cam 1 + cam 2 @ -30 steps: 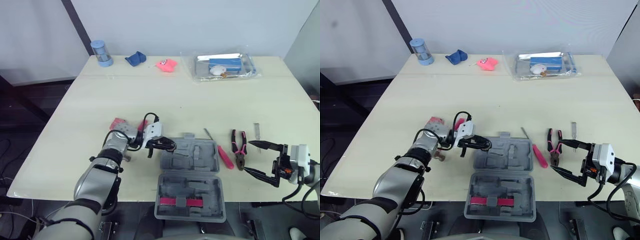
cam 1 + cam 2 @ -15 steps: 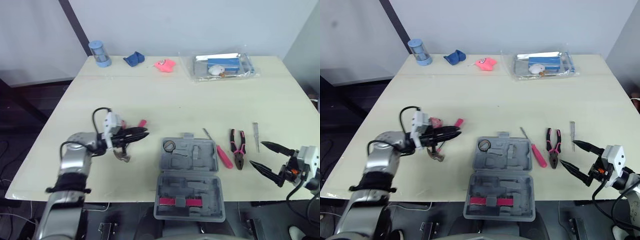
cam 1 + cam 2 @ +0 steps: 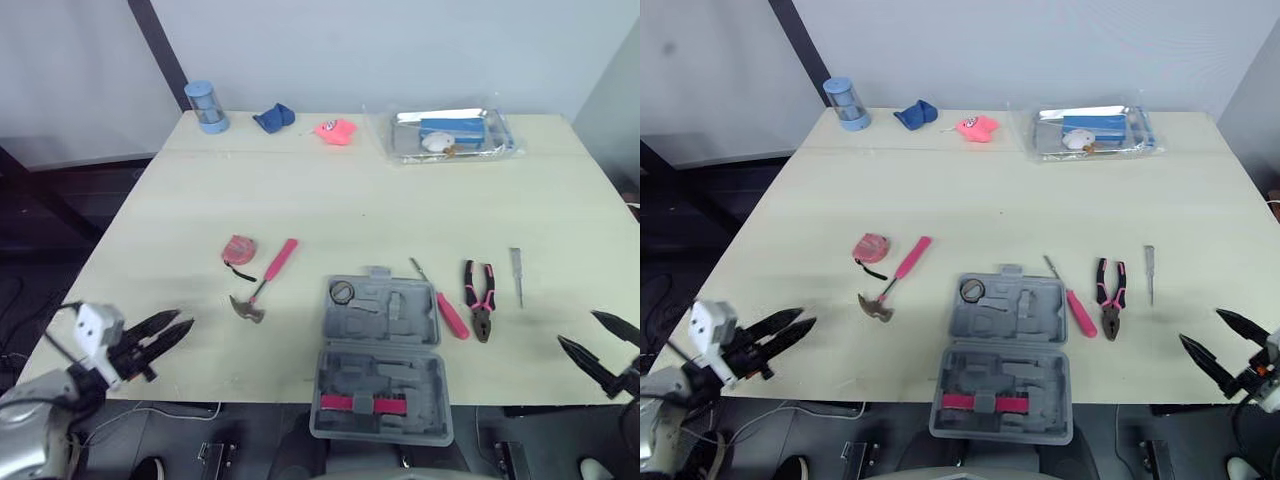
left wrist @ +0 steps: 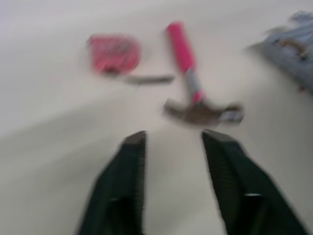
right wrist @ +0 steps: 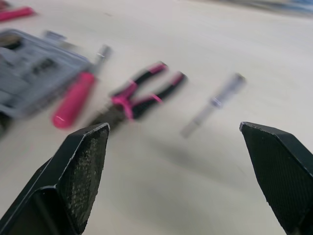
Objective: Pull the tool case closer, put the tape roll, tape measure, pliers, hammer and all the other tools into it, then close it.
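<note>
Over the near left part of the worktop (image 3: 350,190), the left hand (image 3: 183,321) hangs with its fingers slightly apart, gripping nothing. Farther in lie the red tape measure (image 3: 239,249) and the pink-handled hammer (image 3: 264,282), close together. The grey tool case (image 3: 381,356) lies open at the near middle, with the tape roll (image 3: 342,292) in its far-left pocket. To the right lie a pink screwdriver (image 3: 444,306), the pliers (image 3: 479,298) and a slim grey tool (image 3: 516,275). At the near right, the right hand (image 3: 578,327) is spread wide and empty.

Bright, even light from above, soft shadow under hammer (image 3: 268,276), glare on clear packet (image 3: 455,133), both wrist views motion-smeared.
</note>
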Robot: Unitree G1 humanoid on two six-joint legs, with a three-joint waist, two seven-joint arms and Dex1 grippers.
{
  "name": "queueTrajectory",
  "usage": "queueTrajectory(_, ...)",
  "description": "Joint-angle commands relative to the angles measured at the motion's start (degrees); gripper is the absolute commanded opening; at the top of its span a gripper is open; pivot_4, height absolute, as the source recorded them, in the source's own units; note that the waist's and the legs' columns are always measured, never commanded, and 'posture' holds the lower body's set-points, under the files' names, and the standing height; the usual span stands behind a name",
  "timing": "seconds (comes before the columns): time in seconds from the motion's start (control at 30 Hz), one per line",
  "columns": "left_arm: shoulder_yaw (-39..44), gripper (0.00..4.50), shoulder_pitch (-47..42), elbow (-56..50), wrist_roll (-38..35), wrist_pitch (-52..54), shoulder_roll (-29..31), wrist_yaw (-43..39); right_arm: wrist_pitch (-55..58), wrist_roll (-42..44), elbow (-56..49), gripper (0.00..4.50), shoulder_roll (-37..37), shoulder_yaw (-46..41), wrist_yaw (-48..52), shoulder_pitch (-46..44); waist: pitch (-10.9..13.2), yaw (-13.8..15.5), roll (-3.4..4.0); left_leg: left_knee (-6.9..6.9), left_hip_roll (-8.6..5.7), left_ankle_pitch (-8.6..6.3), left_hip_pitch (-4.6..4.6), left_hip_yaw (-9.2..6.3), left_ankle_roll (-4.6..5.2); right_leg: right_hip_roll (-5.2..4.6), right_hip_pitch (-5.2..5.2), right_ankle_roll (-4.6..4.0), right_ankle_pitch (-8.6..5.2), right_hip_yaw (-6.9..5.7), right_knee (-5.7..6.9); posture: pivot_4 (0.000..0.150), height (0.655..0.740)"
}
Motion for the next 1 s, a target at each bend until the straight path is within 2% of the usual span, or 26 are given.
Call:
queueTrajectory(0.03, 2.1, 3.76, 0.9, 2.2, -0.1, -2.6, -0.4, 1.9, -2.6, 0.5, 3.5, 4.50, -0.2, -3.6, 0.3, 0.6, 0.0, 0.0, -0.02, 0.00, 0.00, 0.00, 0.00, 0.00, 0.00, 0.00, 0.00, 0.00, 0.00, 0.00, 0.00, 0.150, 0.7400)
queueTrajectory(0.1, 2.0, 4.36, 1.6, 2.5, -0.1, -3.2, -0.4, 2.3, -3.6, 0.2, 5.2, 4.50, -0.4, -4.1, 0.9, 0.9, -0.1, 0.0, -0.09, 0.01, 0.01, 0.00, 0.04, 0.00, 0.00, 0.02, 0.01, 0.00, 0.00, 0.00, 0.03, 0.150, 0.7400)
queueTrajectory(0.33, 1.3, 4.36, 2.1, 1.1, -0.9, -3.2, -0.2, 3.0, -4.2, -0.1, 5.2, 4.50, -0.7, -3.8, 1.4, 1.4, -0.1, -0.2, -0.07, 0.00, 0.02, 0.00, 0.09, 0.09, 0.00, 0.02, 0.04, 0.01, 0.00, 0.07, 0.03, 0.150, 0.7400)
queueTrajectory(0.53, -0.5, 4.36, -2.2, -0.8, 0.3, -2.1, 0.5, 5.7, -2.7, 0.7, -2.8, 4.50, -0.3, -0.5, 2.4, 0.1, -0.1, -0.1, -0.04, 0.01, 0.02, 0.00, 0.09, 0.09, 0.00, 0.02, 0.05, 0.01, 0.00, 0.09, 0.03, 0.150, 0.7400)
queueTrajectory(0.8, -5.5, 4.36, -10.9, -6.8, 1.0, 8.8, -2.6, 18.2, 5.4, 6.8, -22.2, 4.50, -1.0, 6.5, 3.3, -3.2, -0.1, -0.1, -0.03, 0.03, 0.02, 0.00, 0.09, 0.05, 0.00, 0.01, 0.08, 0.02, 0.01, 0.07, 0.03, 0.150, 0.7400)
queueTrajectory(1.0, -8.4, 4.36, -16.2, -9.3, 2.9, 15.9, -6.7, 29.4, 9.1, 7.8, -28.4, 4.50, -3.3, 10.1, 4.3, -7.3, -0.1, 0.0, -0.04, 0.04, 0.02, 0.00, 0.07, 0.00, 0.00, 0.01, 0.08, 0.02, 0.01, 0.03, 0.03, 0.150, 0.7400)
